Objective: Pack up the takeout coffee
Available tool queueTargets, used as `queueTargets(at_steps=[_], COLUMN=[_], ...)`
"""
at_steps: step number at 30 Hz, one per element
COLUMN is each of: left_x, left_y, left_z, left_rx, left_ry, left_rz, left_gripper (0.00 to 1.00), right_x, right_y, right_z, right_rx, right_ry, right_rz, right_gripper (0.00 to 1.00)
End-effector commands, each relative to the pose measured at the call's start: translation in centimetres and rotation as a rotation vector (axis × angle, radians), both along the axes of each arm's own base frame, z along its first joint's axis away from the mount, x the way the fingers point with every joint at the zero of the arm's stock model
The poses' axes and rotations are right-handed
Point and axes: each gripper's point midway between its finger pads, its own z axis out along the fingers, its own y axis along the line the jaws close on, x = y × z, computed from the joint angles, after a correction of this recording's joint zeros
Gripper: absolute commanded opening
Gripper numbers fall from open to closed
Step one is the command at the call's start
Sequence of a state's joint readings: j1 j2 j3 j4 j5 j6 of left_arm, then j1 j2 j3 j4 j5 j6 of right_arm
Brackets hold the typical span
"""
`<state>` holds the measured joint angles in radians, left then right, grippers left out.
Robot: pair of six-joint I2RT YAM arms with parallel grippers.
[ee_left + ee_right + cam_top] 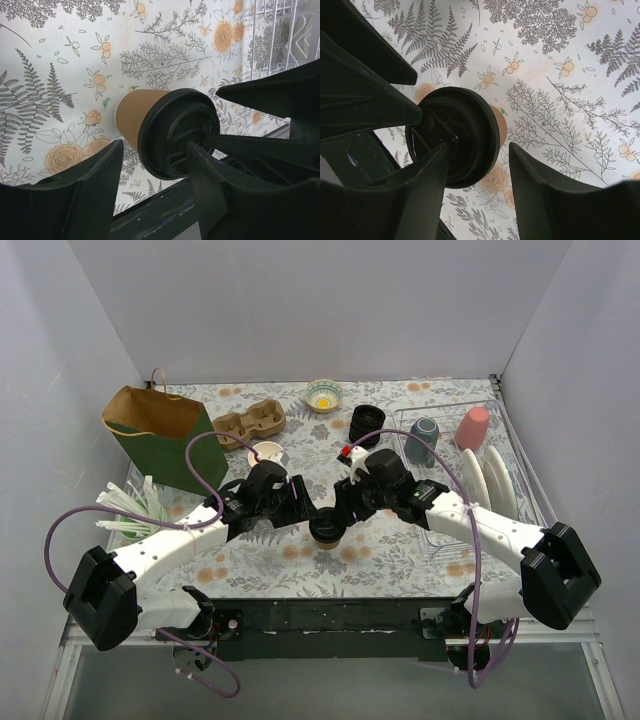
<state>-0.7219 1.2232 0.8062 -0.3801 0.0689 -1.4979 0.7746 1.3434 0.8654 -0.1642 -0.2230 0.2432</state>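
Observation:
The takeout coffee, a brown paper cup [327,530] with a black lid, stands upright on the floral cloth between the two arms. My left gripper [306,510] and right gripper [346,508] meet just above it. In the left wrist view the cup [134,112] and lid [172,131] sit under my open left gripper [155,147]; one finger overlaps the lid, the other is clear of the cup. In the right wrist view my open right gripper [479,147] has one finger over the lid [470,117] and the other beyond the cup wall [501,125].
A green paper bag [155,430] stands open at the back left, with a cardboard cup carrier [250,422] and an open cream-coloured cup or bowl beside it. A stack of black lids [366,423] and a small bowl [324,395] are behind. A dish rack [505,440] stands on the right.

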Motion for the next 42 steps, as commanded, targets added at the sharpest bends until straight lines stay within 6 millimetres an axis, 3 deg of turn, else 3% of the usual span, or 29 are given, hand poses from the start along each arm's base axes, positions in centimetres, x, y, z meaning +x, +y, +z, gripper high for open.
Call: queueTargets(at_steps=[1, 8, 15, 25, 29, 37, 41, 42], left_x=[-0.2, -0.6, -0.7, -0.8, -0.9, -2.1, -1.4, -1.3], left_y=[-0.3, -0.1, 0.1, 0.5, 0.7, 2.6, 2.2, 2.1], left_z=[-0.1, -1.1, -1.7, -2.5, -3.5, -8.0, -6.7, -6.2], left_rx=[-0.015, -0.01, 0.0, 0.011, 0.015, 0.102, 0.087, 0.086], left_ry=[-0.011, 0.003, 0.012, 0.021, 0.04, 0.112, 0.08, 0.074], left_rz=[-0.033, -0.033, -0.026, -0.011, 0.011, 0.059, 0.053, 0.052], left_gripper=[0.53, 0.53, 0.53, 0.53, 0.52, 0.5, 0.5, 0.5], right_x=[0.3, 0.1, 0.0, -0.6, -1.0, -1.9, -1.3, -0.6], right_y=[0.3, -0.8, -1.9, -1.8, -2.4, -5.1, -5.0, -4.4], right_z=[3.2, 4.0, 2.1, -0.2, -2.1, -6.1, -4.8, -3.1], right_rx=[0.057, 0.066, 0.017, 0.005, -0.019, -0.116, -0.107, -0.077], right_ry=[-0.038, -0.065, -0.043, 0.025, 0.059, 0.118, 0.089, 0.059], right_rz=[0.003, -0.021, -0.053, -0.058, -0.086, -0.191, -0.201, -0.197], right_gripper=[0.61, 0.54, 0.43, 0.4, 0.37, 0.32, 0.32, 0.33])
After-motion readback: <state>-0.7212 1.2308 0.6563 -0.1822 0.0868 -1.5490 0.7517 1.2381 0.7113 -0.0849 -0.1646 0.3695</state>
